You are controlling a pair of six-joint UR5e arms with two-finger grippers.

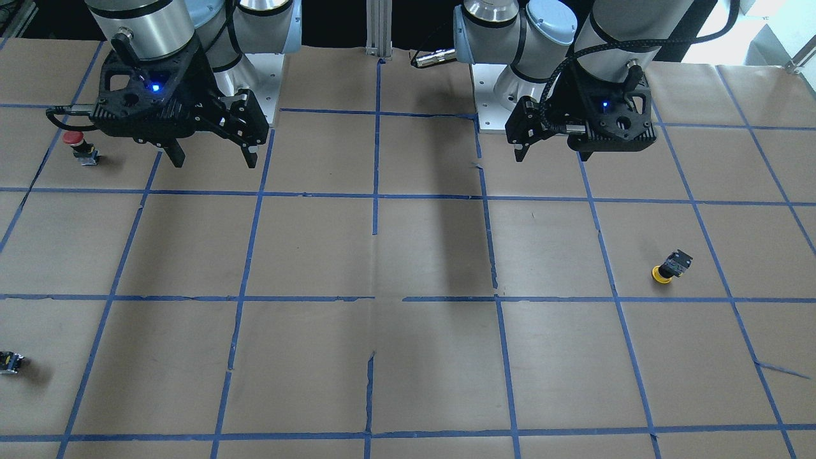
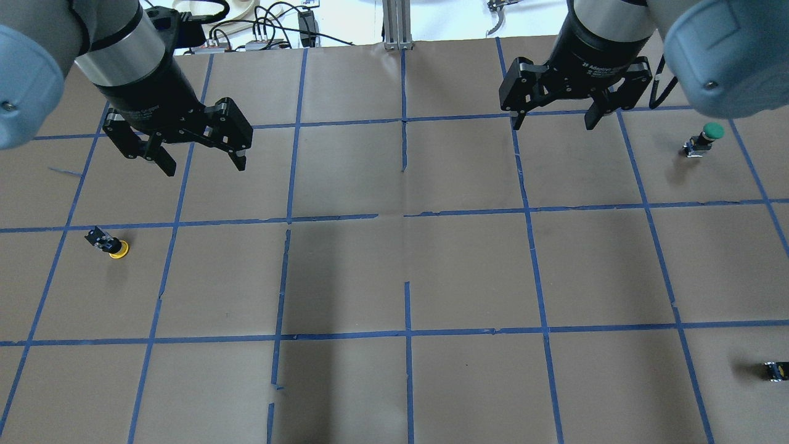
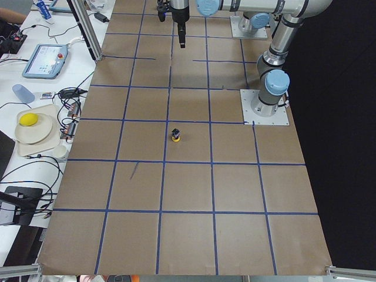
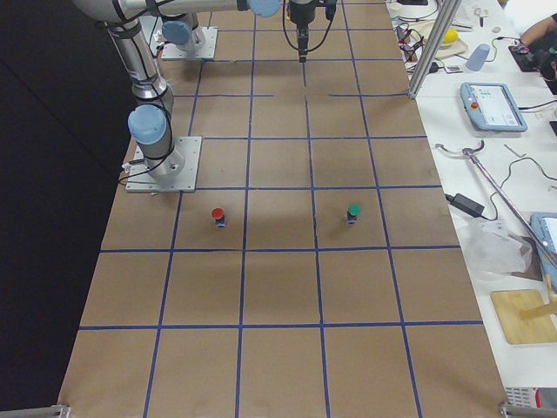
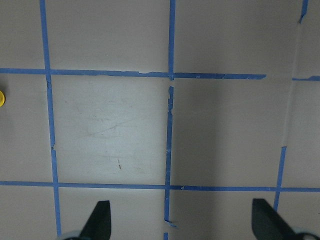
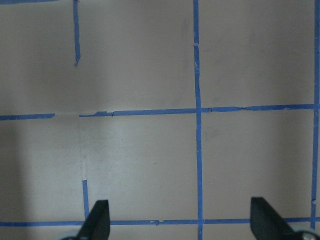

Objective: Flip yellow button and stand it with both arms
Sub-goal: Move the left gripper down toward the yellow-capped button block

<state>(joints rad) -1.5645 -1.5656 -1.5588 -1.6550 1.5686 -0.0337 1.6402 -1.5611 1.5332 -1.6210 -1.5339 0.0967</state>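
Yellow button (image 2: pixel 111 244) rests cap-down, tilted, on my left side. My left gripper (image 2: pixel 203 163) and right gripper (image 2: pixel 555 121) both spread, empty. Lower left first; pinch blocky body, not cap.

I work in a robotics lab. My table (image 3: pixel 188 241) is papered brown and gridded with blue tape (image 3: pixel 188 212), with a metal mounting plate (image 3: pixel 281 119) bolted on. Alongside runs a cluttered bench (image 3: pixel 12 79) with a teach pendant (image 3: pixel 44 60), loose cables (image 2: pixel 265 24) and an aluminium frame post (image 3: pixel 86 32).
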